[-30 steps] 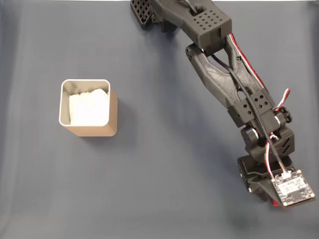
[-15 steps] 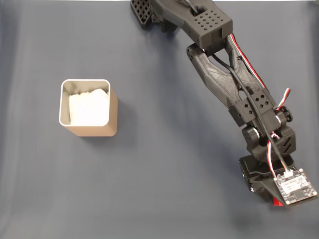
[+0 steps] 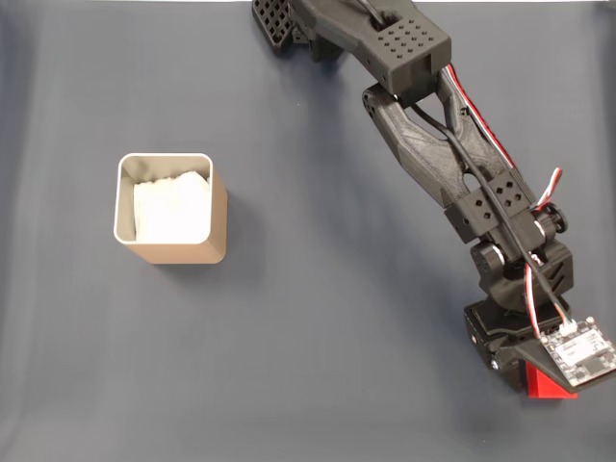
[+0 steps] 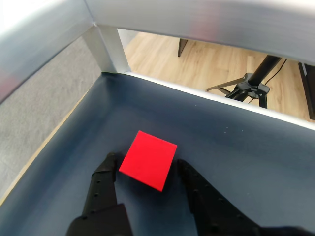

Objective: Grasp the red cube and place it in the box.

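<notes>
Jaws [image 4: 147, 169] spread wide, flanking the red cube [image 4: 148, 159], which lies on the dark bench [image 3: 318, 337] between both fingers. Box [image 3: 171, 209] stands well apart from the cube, nothing between them.

red cube [image 4: 148, 160]: matte, smooth faces. gripper [image 4: 146, 173] fingers [image 4: 105, 179]: black matte plastic, dimpled; table [image 3: 318, 318] covering dark blue, smooth, low sheen. box [image 3: 218, 221]: tan satin wall, white crumpled paper [image 3: 171, 207] inside.

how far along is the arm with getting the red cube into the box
Early. Done: the gripper is brought down around the red cube, one finger on each side, in the wrist view. In hand: closing on it; a gap shows beside one finger. Left: lift, carry and drop into the box, which holds only white paper.
</notes>
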`<state>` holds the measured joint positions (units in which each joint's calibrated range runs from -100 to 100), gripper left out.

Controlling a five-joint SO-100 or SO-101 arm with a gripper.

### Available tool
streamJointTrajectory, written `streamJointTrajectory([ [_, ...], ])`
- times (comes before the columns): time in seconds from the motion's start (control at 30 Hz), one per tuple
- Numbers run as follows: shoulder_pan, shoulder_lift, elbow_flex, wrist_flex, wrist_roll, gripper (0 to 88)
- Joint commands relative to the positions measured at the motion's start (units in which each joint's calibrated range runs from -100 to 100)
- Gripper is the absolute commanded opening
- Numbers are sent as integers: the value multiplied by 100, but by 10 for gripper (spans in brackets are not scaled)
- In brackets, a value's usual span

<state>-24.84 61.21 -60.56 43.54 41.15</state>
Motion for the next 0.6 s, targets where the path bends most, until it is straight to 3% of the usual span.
streamJointTrajectory([
  [0.0,-54,2,-179,-42,63,306],
  [0.57,-61,54,-197,-25,88,288],
])
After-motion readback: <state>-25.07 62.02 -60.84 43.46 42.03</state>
